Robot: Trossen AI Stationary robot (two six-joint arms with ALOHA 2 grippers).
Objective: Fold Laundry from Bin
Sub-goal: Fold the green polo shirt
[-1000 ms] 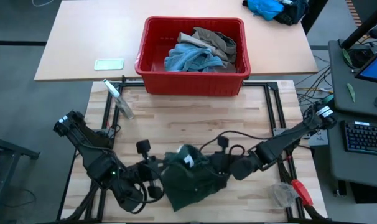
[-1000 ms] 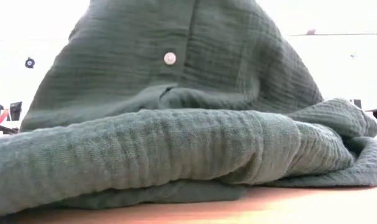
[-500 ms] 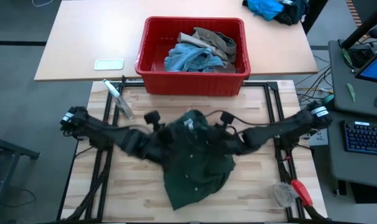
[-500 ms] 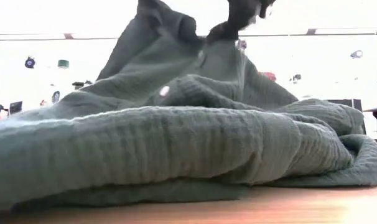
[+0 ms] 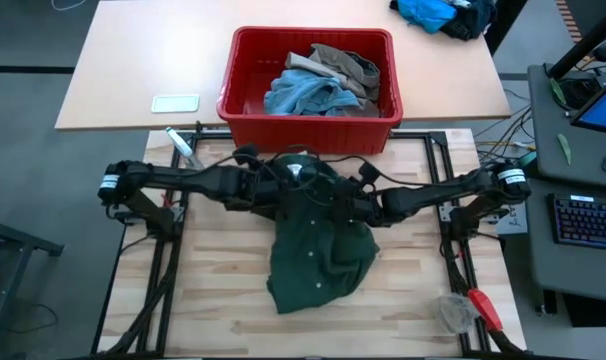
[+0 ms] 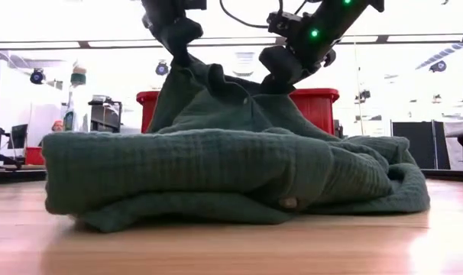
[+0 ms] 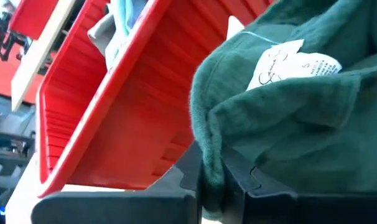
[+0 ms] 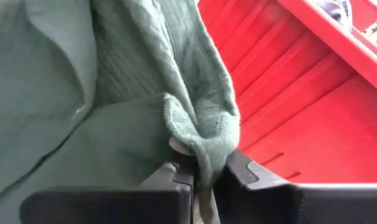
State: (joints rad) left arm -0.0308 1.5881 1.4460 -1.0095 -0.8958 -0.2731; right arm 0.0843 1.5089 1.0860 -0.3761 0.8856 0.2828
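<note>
Both jaws clenched on green garment (image 5: pixel 318 245) edge betw. them; risk: thin pinch slips, cloth drops to surface, bunches.

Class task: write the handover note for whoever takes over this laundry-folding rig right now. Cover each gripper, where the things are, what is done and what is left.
Left gripper: shut on the green garment, near the bin.
Right gripper: shut on the same garment's top edge.
Green garment: top end lifted, the rest bunched on the wooden table.
Red bin: behind it, holding a light blue piece and a khaki piece.
Done: one garment out.
Left: spread and fold it, then the other two.
</note>
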